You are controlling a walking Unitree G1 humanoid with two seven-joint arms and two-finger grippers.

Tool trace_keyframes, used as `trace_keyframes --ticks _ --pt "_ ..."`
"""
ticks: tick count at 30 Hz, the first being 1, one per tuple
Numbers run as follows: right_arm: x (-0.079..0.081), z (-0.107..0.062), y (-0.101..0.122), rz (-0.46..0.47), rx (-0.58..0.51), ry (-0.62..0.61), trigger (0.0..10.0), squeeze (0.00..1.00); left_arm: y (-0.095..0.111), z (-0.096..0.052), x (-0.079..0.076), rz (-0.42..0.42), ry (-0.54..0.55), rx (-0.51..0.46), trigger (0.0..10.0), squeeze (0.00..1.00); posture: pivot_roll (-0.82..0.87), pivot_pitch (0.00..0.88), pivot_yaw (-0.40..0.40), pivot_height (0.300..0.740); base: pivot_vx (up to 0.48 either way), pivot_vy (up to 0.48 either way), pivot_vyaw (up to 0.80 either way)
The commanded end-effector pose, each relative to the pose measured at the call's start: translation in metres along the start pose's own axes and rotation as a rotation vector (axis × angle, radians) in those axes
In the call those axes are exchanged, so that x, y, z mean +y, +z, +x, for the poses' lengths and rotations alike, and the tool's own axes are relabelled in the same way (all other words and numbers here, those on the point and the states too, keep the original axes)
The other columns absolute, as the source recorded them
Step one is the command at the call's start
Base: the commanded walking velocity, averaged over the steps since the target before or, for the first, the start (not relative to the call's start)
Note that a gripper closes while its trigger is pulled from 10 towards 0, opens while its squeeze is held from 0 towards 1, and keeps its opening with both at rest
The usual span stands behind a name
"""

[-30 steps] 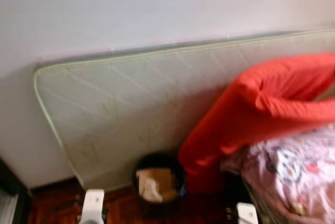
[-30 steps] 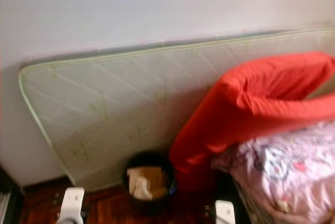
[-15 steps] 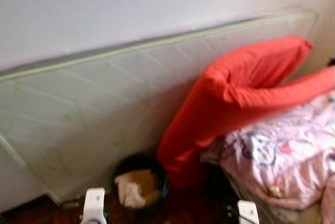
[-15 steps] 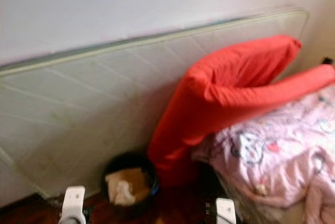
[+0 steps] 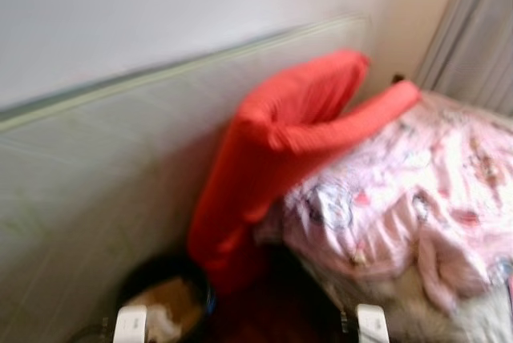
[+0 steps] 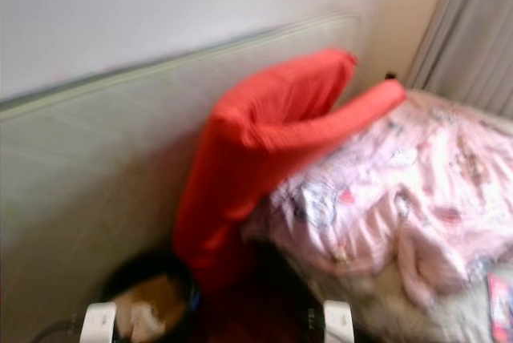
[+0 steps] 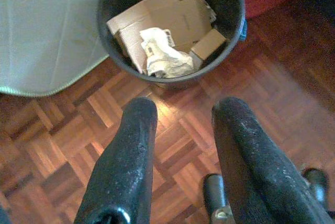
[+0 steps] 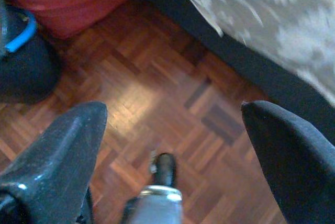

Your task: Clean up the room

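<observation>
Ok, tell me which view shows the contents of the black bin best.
The left wrist view: it looks down into the bin, showing cardboard and crumpled paper. Both eye views give a blurred, cropped glimpse at the bottom edge; the right wrist view shows its outer side.

On the wooden parquet floor (image 7: 78, 135) stands a black bin (image 7: 230, 25) with cardboard inside, and beside it a bed (image 5: 417, 199) carries a pink blanket (image 5: 401, 191).
</observation>
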State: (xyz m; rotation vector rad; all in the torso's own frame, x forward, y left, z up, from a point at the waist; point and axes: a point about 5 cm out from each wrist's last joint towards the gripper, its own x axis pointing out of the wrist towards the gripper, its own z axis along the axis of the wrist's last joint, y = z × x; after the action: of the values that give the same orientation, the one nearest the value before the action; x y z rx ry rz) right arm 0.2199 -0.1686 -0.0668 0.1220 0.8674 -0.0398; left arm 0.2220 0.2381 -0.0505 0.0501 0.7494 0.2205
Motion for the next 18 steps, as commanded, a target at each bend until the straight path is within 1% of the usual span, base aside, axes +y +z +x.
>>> trace_keyframes --ticks 1,5,7,9,11,14,18 --pt "-0.006 -0.001 -0.003 0.023 0.001 -0.024 10.0 0.00 -0.006 -0.001 -0.004 0.015 -0.018 0.027 10.0 0.00 0.02 0.025 0.011 0.740 0.000 0.000 -0.78" --pt "-0.006 -0.001 -0.003 0.036 -0.008 -0.030 10.0 0.00 -0.009 -0.002 0.002 -0.006 0.005 0.041 10.0 0.00 0.02 0.021 0.009 0.740 0.000 0.000 -0.78" --pt "-0.006 -0.001 -0.003 0.036 -0.008 -0.030 10.0 0.00 -0.009 -0.002 0.002 -0.006 0.005 0.041 10.0 0.00 0.02 0.021 0.009 0.740 0.000 0.000 -0.78" --pt "-0.007 -0.001 -0.003 0.028 -0.005 -0.032 10.0 0.00 -0.012 -0.003 0.006 -0.014 0.021 0.054 10.0 0.00 0.02 0.010 0.002 0.740 0.000 0.000 -0.78" --pt "-0.007 -0.001 -0.003 0.024 -0.003 -0.032 10.0 0.00 -0.013 -0.003 0.006 -0.012 0.021 0.057 10.0 0.00 0.02 0.010 0.002 0.740 0.000 0.000 -0.78" --pt "-0.007 -0.001 -0.003 0.018 -0.002 -0.030 10.0 0.00 -0.007 -0.001 0.003 -0.007 0.016 0.049 10.0 0.00 0.03 0.002 -0.003 0.740 0.000 0.000 -0.77" --pt "-0.008 -0.002 -0.003 0.001 -0.008 -0.020 10.0 0.00 -0.008 -0.001 -0.003 -0.006 0.005 0.058 10.0 0.00 0.03 0.000 -0.010 0.740 0.000 0.000 0.00"
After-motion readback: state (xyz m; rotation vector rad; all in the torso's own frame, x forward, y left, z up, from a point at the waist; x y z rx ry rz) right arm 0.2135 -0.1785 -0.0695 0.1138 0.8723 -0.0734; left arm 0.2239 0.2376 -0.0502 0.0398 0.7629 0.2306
